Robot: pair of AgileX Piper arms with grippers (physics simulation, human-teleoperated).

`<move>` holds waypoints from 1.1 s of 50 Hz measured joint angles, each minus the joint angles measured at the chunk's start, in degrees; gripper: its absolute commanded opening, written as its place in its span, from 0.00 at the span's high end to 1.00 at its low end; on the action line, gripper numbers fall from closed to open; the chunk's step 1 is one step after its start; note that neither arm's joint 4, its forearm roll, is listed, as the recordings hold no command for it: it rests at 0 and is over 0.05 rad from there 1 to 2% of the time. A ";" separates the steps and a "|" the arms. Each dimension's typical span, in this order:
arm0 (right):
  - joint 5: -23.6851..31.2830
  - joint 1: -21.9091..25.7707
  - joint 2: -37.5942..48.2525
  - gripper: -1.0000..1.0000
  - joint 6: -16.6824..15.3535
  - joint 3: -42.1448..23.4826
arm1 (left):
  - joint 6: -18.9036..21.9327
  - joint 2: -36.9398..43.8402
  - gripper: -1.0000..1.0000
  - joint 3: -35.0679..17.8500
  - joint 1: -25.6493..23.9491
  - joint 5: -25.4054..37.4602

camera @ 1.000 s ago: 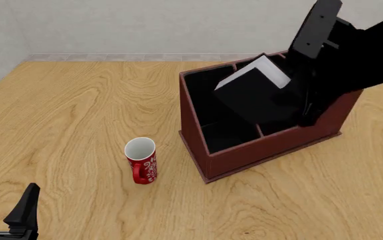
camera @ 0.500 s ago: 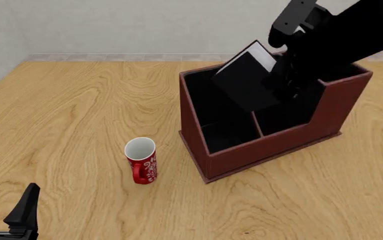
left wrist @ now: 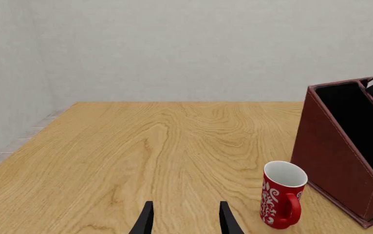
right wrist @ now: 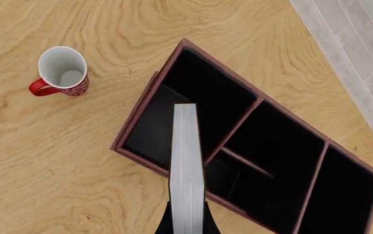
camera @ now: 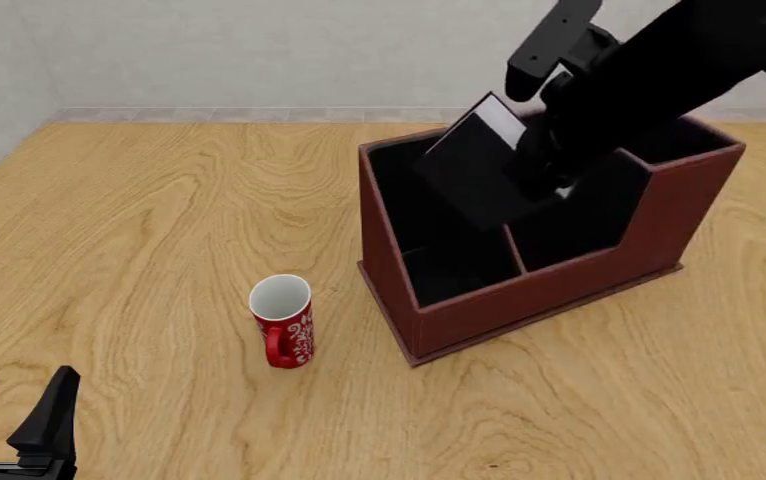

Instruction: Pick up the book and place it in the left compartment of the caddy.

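Small thick black hardcover book [camera: 483, 170] with white page edges, pinched in right gripper [right wrist: 187, 220], tilted above long left compartment [camera: 403, 205] of reddish-brown box caddy [camera: 543, 295]. Left gripper [camera: 16, 405] spread, holding nothing, near red patterned mug [camera: 282, 320].

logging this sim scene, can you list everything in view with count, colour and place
book: one, black cover, white page edges, tilted, held above the caddy's left side
caddy: one, reddish-brown, black interior with dividers, on the table right of centre
mug: one, red with white pattern, white inside, upright on the table left of the caddy
table: one, light wood grain, under everything
wall: pale grey, behind the table
left gripper: one, black, open, low at the near left
right gripper: one, black, shut on the book
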 measured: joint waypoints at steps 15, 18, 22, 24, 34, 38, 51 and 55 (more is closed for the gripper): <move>0.00 -0.11 2.56 1.00 0.14 -0.56 | 0.00 0.00 0.00 0.00 0.00 0.00; 0.00 -0.18 3.09 1.00 0.15 -0.77 | 0.00 0.00 0.00 0.00 0.00 0.00; 0.00 -0.21 3.75 1.00 0.19 -0.97 | 0.00 0.00 0.00 0.00 0.00 0.00; 0.00 -0.16 4.06 1.00 0.25 -1.04 | 0.00 0.00 0.00 0.00 0.00 0.00; 0.00 0.23 5.52 1.00 0.72 -1.27 | 0.00 0.00 0.00 0.00 0.00 0.00; 0.00 0.34 5.95 1.00 0.88 -1.23 | 0.00 0.00 0.00 0.00 0.00 0.00; 0.00 0.22 7.32 1.00 1.13 -1.59 | 0.01 0.00 0.00 0.00 0.00 0.00; 0.00 0.39 7.89 1.00 1.43 -1.87 | 0.00 0.00 0.00 0.00 0.00 0.00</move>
